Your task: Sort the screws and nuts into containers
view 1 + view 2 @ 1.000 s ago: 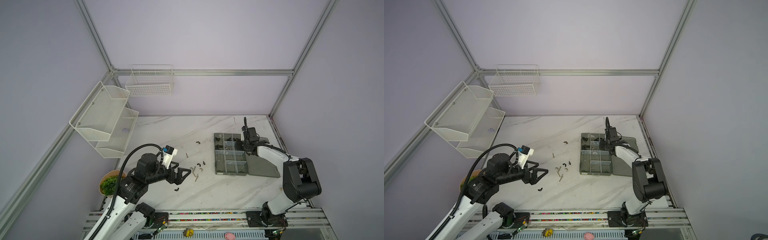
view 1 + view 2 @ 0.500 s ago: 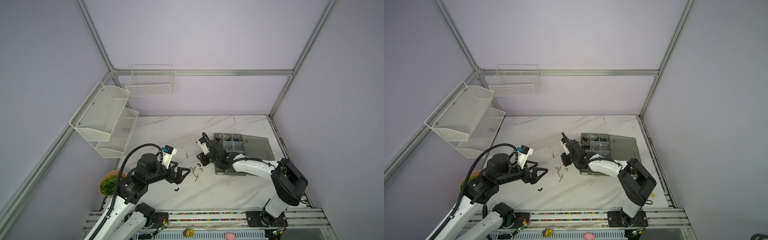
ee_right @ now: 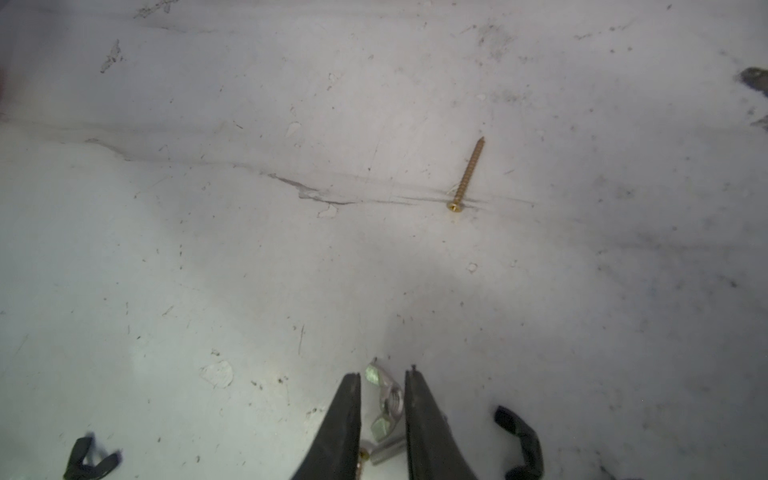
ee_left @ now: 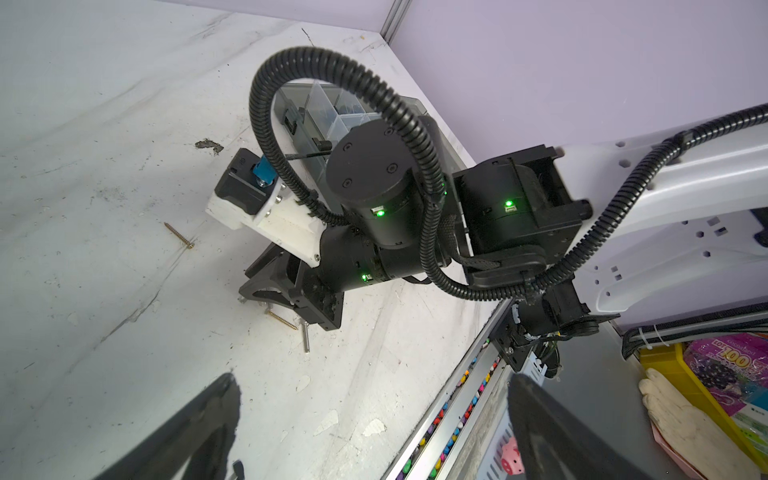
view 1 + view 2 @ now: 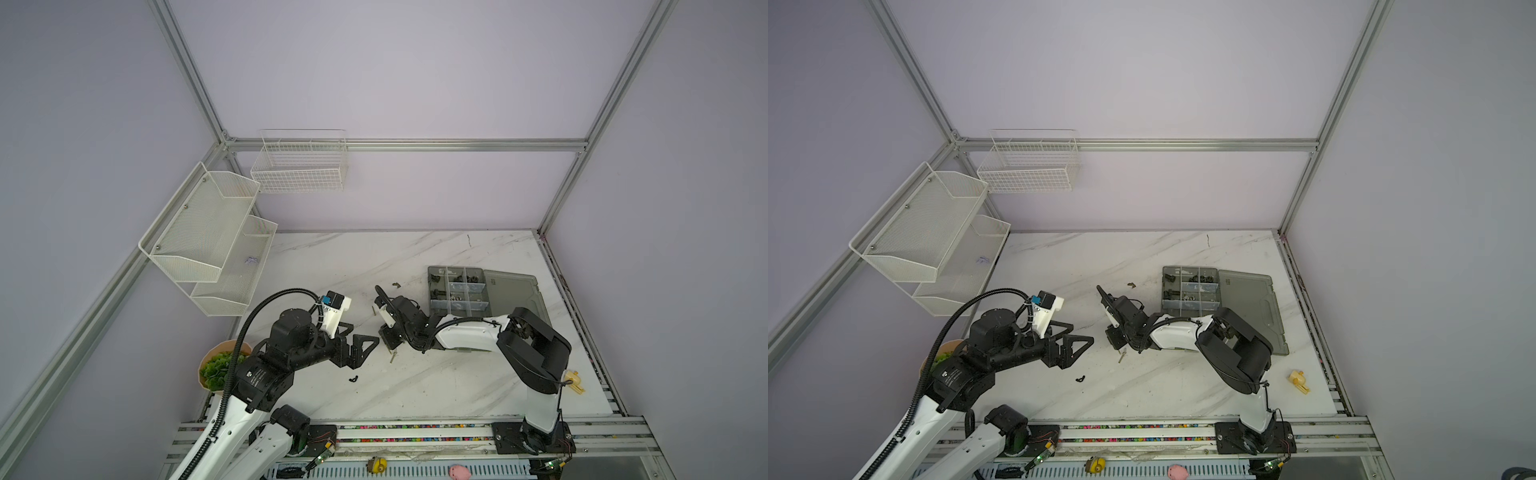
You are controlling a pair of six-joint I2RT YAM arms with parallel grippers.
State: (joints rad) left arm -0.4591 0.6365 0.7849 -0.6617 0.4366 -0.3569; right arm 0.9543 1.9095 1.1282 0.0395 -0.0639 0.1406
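Between parted jaws of the right gripper (image 3: 383, 375), a silver wing nut (image 3: 390, 402)

table (image 5: 415, 386): white marble-pattern top, scuffed and chipped in the wrist views.
walls (image 5: 415, 83): plain lilac, on three sides.
frame (image 5: 407, 144): aluminium bars up the wall corners and across the back.
wire basket (image 5: 299, 166): white, hung on the back wall near the left corner.
mesh shelves (image 5: 208, 232): white, two tiers, on the left wall; a purple scrap (image 5: 251, 260) lies in the lower tier.
bowl (image 5: 216, 368): tan, holding green leaves, by the table's front left corner, partly hidden.
yellow toy (image 5: 1299, 380): on the table near its right edge.
bead strip (image 5: 415, 427): many-coloured, along the front rail.
pink toy (image 5: 458, 471): below the front rail.
glove (image 4: 685, 419): white, lying against a yellow bin (image 4: 665, 359), beside a purple packet (image 4: 731, 365).
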